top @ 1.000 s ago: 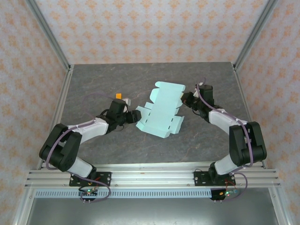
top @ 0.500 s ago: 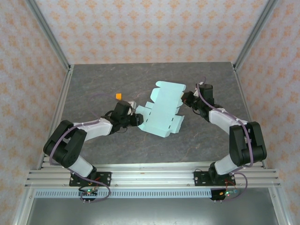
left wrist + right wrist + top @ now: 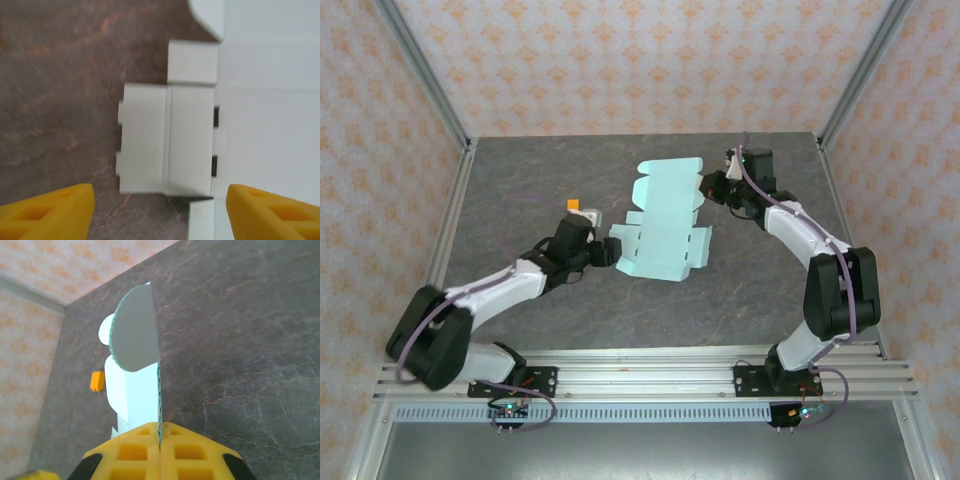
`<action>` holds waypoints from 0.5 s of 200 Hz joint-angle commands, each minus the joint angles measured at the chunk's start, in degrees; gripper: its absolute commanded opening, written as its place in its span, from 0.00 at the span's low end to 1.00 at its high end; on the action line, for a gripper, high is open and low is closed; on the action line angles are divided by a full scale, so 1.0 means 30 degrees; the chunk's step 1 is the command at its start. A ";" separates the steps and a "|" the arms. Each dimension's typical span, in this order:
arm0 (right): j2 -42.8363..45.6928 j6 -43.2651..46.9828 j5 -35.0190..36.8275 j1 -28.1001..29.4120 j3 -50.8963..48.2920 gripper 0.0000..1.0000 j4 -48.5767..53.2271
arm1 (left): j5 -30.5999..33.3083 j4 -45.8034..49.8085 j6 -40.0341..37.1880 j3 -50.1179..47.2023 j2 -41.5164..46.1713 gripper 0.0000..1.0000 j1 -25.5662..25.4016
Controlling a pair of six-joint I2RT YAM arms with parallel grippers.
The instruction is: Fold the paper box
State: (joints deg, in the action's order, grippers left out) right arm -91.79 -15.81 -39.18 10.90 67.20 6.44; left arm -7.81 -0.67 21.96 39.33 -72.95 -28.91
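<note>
The paper box (image 3: 663,225) — a flat die-cut sheet — lies mid-table (image 3: 520,180). The right gripper (image 3: 708,186) pinches its far-right flap; the left gripper (image 3: 607,252) — jaws apart, empty — faces its left edge.

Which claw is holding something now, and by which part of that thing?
The right claw pinches the paper box by its far right edge. The left claw is open and holds nothing.

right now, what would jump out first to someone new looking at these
The pale mint paper box, an unfolded die-cut sheet with flaps, lies on the grey table. The right gripper is shut on its far edge, while the left gripper hangs open over a tabbed flap at its left side. A small orange piece sits left of the sheet.
</note>
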 commanded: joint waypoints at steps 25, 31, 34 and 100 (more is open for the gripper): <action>0.1656 0.8486 -0.4415 0.0838 0.2702 0.00 0.5212 | 0.0631 0.0940 -0.6771 0.3288 0.1843 0.75 -0.0121; 0.1757 0.9900 -0.4606 0.1073 0.3182 0.00 0.6200 | 0.0474 0.1461 -0.7903 0.4341 0.1622 0.75 -0.0121; 0.1843 1.0519 -0.4672 0.1197 0.3404 0.00 0.6588 | 0.0445 0.1802 -0.8442 0.4855 0.1480 0.75 -0.0121; 0.3004 1.6686 -0.7033 0.2222 0.5616 0.00 0.9580 | -0.3597 1.2878 -1.7467 1.6292 -0.3493 0.81 0.0007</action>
State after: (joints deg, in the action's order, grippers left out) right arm -84.77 23.90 -56.07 17.30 81.28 29.74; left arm -11.88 20.49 -17.43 80.68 -79.50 -28.99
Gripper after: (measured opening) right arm 0.038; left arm 0.799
